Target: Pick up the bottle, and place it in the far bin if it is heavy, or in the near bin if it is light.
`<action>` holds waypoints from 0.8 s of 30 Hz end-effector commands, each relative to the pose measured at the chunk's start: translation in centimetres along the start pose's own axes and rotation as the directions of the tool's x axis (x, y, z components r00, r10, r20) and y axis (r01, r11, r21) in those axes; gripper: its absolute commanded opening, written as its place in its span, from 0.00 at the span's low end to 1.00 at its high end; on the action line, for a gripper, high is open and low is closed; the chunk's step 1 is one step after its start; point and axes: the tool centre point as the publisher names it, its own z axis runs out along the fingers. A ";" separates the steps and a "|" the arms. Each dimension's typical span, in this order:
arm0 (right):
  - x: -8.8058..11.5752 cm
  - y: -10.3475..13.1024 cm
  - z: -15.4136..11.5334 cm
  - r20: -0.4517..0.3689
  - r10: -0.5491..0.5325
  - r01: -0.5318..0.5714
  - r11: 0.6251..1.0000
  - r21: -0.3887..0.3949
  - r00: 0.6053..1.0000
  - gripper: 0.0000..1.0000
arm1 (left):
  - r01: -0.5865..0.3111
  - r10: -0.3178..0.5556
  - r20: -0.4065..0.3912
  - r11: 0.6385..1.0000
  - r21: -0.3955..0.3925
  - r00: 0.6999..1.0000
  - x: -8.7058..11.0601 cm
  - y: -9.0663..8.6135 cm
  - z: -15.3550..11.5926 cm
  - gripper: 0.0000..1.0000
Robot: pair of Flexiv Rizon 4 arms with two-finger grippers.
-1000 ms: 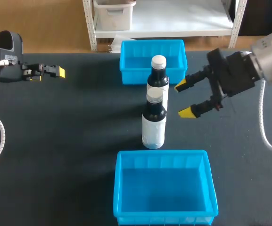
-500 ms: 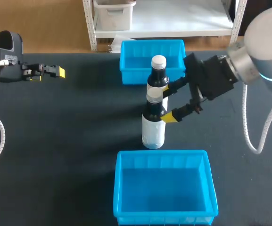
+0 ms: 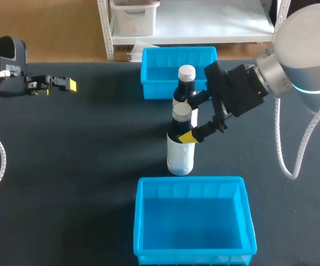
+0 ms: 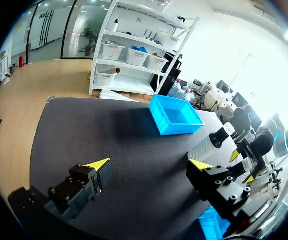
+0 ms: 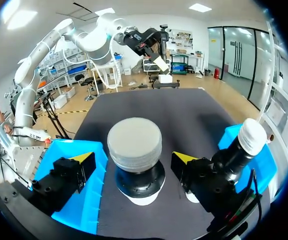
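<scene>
Found two dark plastic bottles with white labels and pale round caps standing upright near the middle of the black matte surface point(image 3: 82, 166), one just behind the other: the near bottle point(image 3: 180, 155) and the far bottle point(image 3: 184, 88). Saw the far bottle standing just in front of the far bin point(image 3: 148, 75), an open bright blue plastic tub at the back edge, and the near bottle a short way behind the near bin point(image 3: 193, 182), a matching blue tub at the front. Found the right claw point(image 3: 188, 119) reaching in from the right at neck height on the near bottle, its yellow-tipped fingers spread to either side of the cap. Confirmed in the right wrist view: right claw point(image 5: 133, 159) wide apart with the near bottle point(image 5: 134, 145) between the fingers, a gap showing on each side, and the far bottle point(image 5: 241, 145) just beside one finger. Found the left claw point(image 3: 65, 84) well apart from both bottles, over the far left of the surface; in the left wrist view saw it point(image 4: 148, 165) spread and holding nothing.
</scene>
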 end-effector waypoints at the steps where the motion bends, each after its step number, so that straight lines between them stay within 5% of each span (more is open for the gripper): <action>1: -0.2 -0.2 0.5 0.010 -0.004 0.004 1.000 -0.011 1.000 1.00 | 0.000 0.000 0.000 1.000 0.000 1.000 0.0 0.0 0.0 1.00; 11: -0.1 0.0 1.0 0.016 0.003 -0.003 1.000 -0.024 1.000 1.00 | 0.000 0.000 0.000 1.000 0.000 1.000 0.0 0.0 0.0 1.00; 16: 0.0 0.1 1.0 0.016 0.007 -0.006 1.000 -0.024 1.000 0.81 | 0.000 0.000 0.000 1.000 0.000 1.000 0.0 0.0 0.0 1.00; 20: 0.1 0.1 0.9 0.017 0.007 -0.006 1.000 -0.022 1.000 0.50 | 0.000 0.000 0.000 1.000 0.000 1.000 0.0 0.0 0.0 1.00; 24: 0.1 0.0 0.9 0.018 0.005 -0.005 1.000 -0.020 1.000 0.49 | 0.000 0.000 0.000 1.000 0.000 1.000 0.0 0.0 0.0 1.00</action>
